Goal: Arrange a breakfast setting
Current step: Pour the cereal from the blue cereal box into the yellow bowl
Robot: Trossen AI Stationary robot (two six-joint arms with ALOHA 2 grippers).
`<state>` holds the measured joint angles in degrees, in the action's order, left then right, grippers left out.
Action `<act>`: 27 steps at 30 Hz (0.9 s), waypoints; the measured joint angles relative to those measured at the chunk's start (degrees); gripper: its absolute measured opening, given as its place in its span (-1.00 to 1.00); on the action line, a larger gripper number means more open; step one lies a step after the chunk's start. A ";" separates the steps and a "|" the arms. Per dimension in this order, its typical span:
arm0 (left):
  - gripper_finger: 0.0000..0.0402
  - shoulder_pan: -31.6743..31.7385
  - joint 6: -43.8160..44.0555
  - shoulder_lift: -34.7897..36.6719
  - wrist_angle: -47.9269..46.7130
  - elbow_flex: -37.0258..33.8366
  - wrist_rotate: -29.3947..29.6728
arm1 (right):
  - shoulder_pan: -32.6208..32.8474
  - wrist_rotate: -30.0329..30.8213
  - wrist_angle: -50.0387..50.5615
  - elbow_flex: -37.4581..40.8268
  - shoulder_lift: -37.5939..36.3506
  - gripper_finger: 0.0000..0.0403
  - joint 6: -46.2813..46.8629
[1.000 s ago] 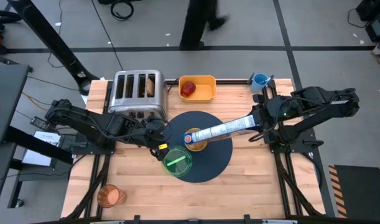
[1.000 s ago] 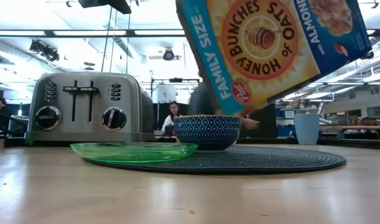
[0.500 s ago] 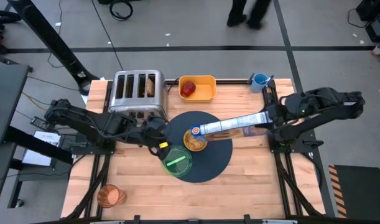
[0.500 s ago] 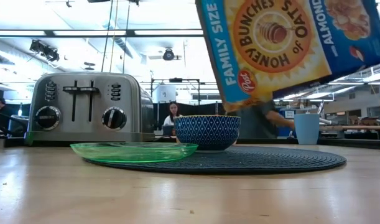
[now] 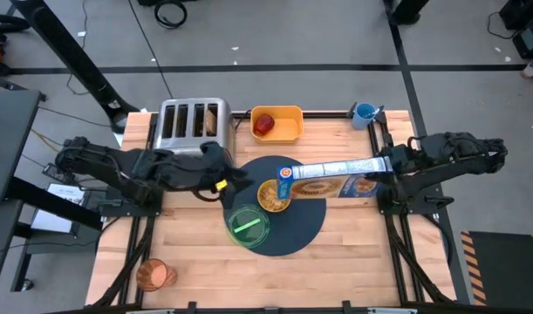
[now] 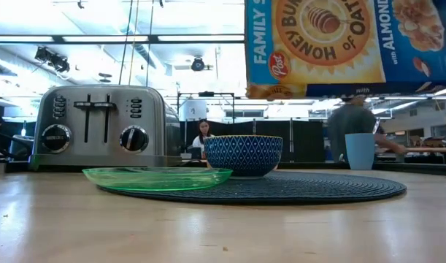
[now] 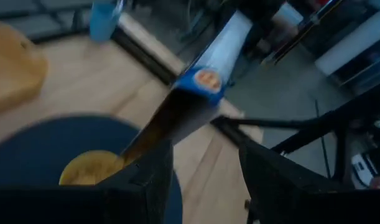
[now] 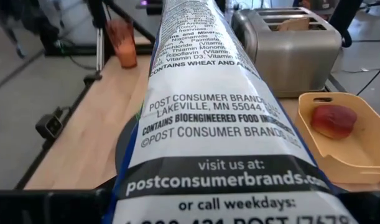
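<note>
The round mat (image 5: 282,202) lies at the middle of the wooden surface (image 5: 353,253), and I place everything else by it. On the mat sit the blue patterned cereal bowl (image 5: 273,197), already filled with golden cereal, and the translucent green plate (image 5: 247,224), which overlaps the mat's front-left edge and is empty. Above the mat's right half the right gripper (image 5: 384,167) is clamped on the base of a Honey Bunches of Oats cereal box (image 5: 329,174), held roughly level with its open end over the bowl; judging by the full bowl, the pouring step looks done or nearly so, and the box has yet to be put away. The left gripper (image 5: 221,179) hovers just off the mat's left edge, its fingers (image 7: 146,180) apart and holding nothing. Behind the mat to the left stands the toaster (image 5: 192,129), with a toast slice (image 5: 212,120) sticking out of one slot, so the toast is not on the plate yet. Just behind the mat the red apple (image 5: 263,123) rests in a yellow tray (image 5: 288,127), and a blue cup (image 5: 365,112) stands at the far right corner. The amber cup (image 5: 153,274) waits well away from the mat at the near left corner. A spoon stands in the blue cup. By my reckoning, mat, plate and bowl are set, while toast, apple, cup and spoon remain
</note>
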<state>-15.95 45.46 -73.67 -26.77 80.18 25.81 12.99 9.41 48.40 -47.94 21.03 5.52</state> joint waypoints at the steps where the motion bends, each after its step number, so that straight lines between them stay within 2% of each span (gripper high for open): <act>1: -0.06 -0.02 -1.65 0.27 3.14 0.00 0.62 | 0.00 0.13 -0.45 1.03 -1.52 -0.08 0.62; 8: -0.06 0.02 -13.51 1.47 18.43 0.04 4.17 | 0.00 0.74 -3.65 5.98 -9.47 -0.08 3.58; 18: -0.06 -0.04 -26.23 1.42 33.35 0.04 3.64 | 0.00 1.47 -5.31 4.80 -14.95 -0.08 4.43; 27: -0.06 -0.02 -32.74 1.34 39.99 0.04 2.51 | 0.00 1.49 -12.54 2.79 -15.62 -0.08 2.99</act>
<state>-15.97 12.72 -72.33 13.21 80.23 28.32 12.99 10.90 35.86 -45.15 5.41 8.51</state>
